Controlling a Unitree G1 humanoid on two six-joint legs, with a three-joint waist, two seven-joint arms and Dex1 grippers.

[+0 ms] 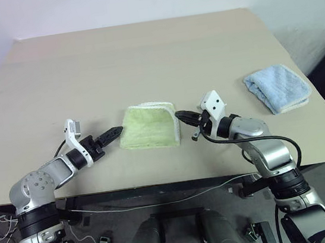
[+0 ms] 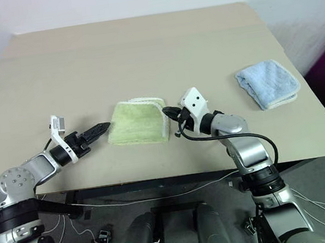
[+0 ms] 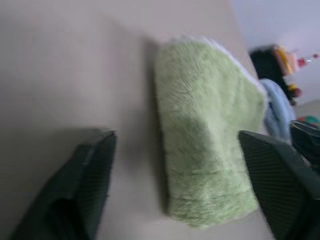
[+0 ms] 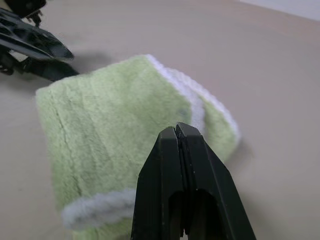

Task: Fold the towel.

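Left gripper, fingers spread apart, sits left of centre in the left eye view, just beside the towel, a folded green square at centre on the table. In the right wrist view the right gripper is pressed closed and empty at the lower middle, over the towel's near edge. Folding looks done; the next move would be to draw both arms clear.

The towel lies folded, its inner layers hidden.

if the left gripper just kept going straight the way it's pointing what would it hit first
Most likely the green towel: the left gripper points at its near edge, just short of it, with bare table between. Its height above the table is hard to judge.
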